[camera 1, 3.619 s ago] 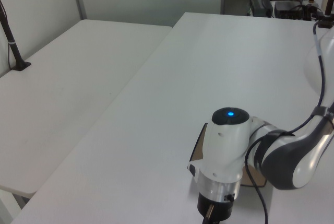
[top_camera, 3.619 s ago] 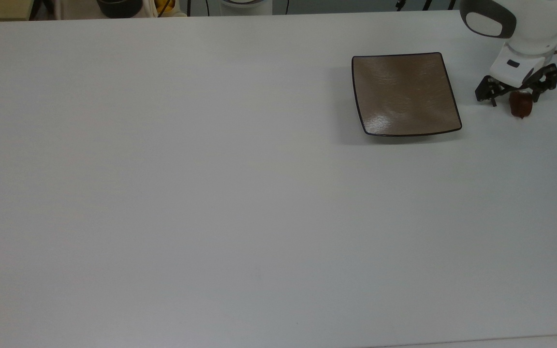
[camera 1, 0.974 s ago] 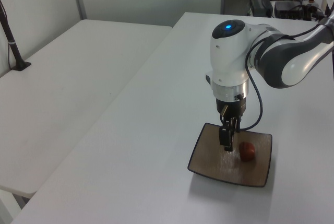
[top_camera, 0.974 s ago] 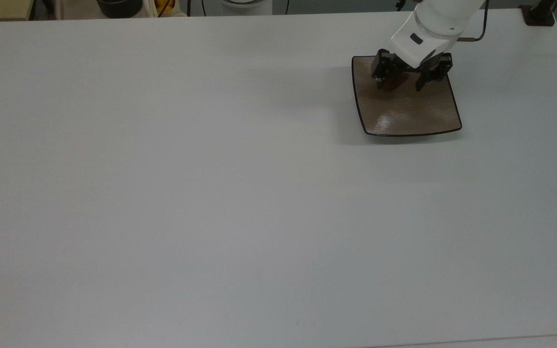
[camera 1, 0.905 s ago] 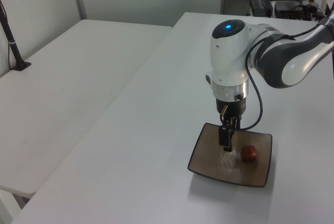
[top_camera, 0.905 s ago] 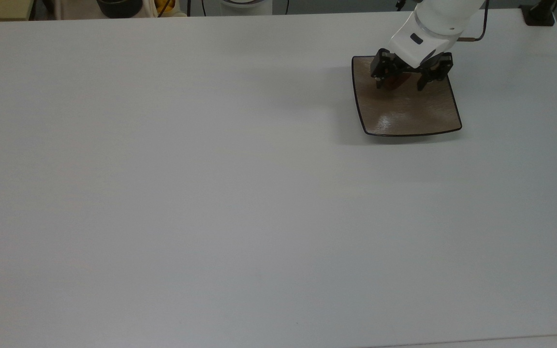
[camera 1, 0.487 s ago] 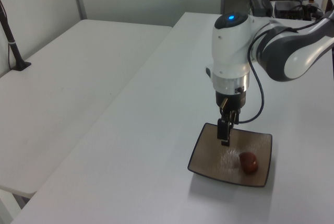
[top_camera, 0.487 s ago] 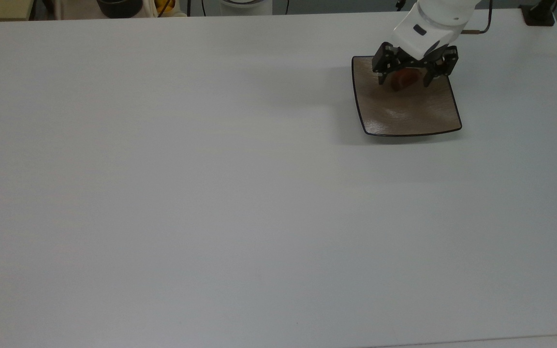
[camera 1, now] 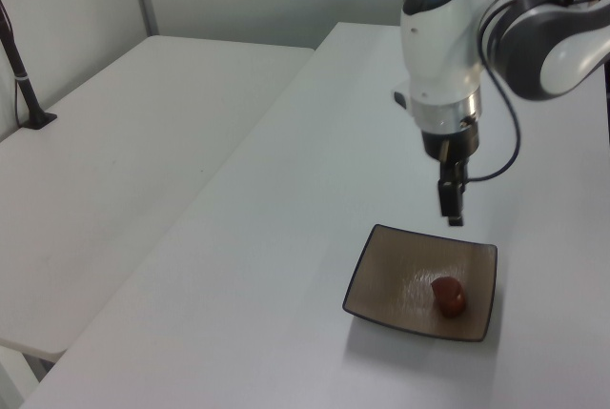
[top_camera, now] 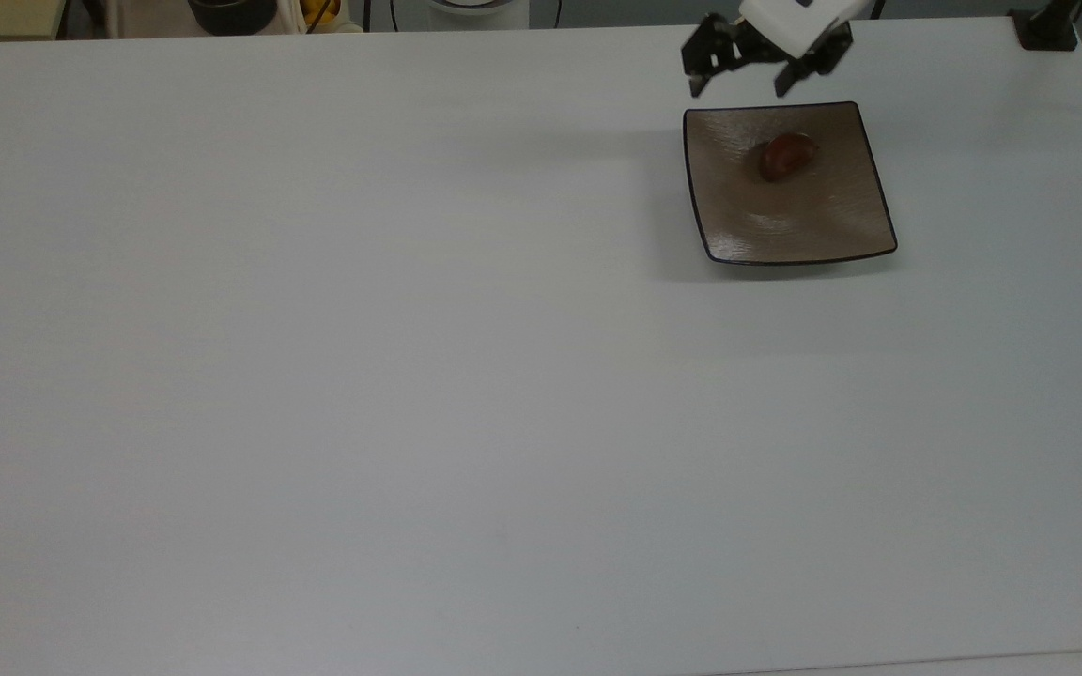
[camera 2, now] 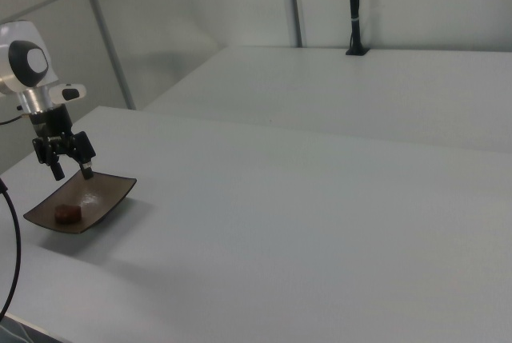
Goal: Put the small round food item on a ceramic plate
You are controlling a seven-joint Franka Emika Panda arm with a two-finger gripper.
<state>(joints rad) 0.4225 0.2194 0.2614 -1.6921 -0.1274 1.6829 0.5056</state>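
Note:
The small round food item [top_camera: 786, 155], a dark reddish-brown lump, lies on the square brown ceramic plate [top_camera: 823, 221] near the plate's far half in the top view. The food item [camera 1: 449, 296] also sits on the plate [camera 1: 391, 280] in the left view, and the food item [camera 2: 66, 213] on the plate [camera 2: 108, 191] in the right view. My gripper [top_camera: 736, 83] hangs open and empty above the plate's far edge. In the left view the gripper [camera 1: 453, 201] is well above the plate. The gripper [camera 2: 70, 170] has its fingers spread apart in the right view.
The plate rests on a wide white table [top_camera: 409, 376]. A second white table [camera 1: 114, 180] stands beside it in the left view. Dark containers [top_camera: 231, 14] sit past the far edge in the top view. A black post [top_camera: 1048, 28] stands at the far right corner.
The gripper let the food item go onto the plate, then rose and drew back toward the plate's far edge. The food item settled slightly and now lies uncovered.

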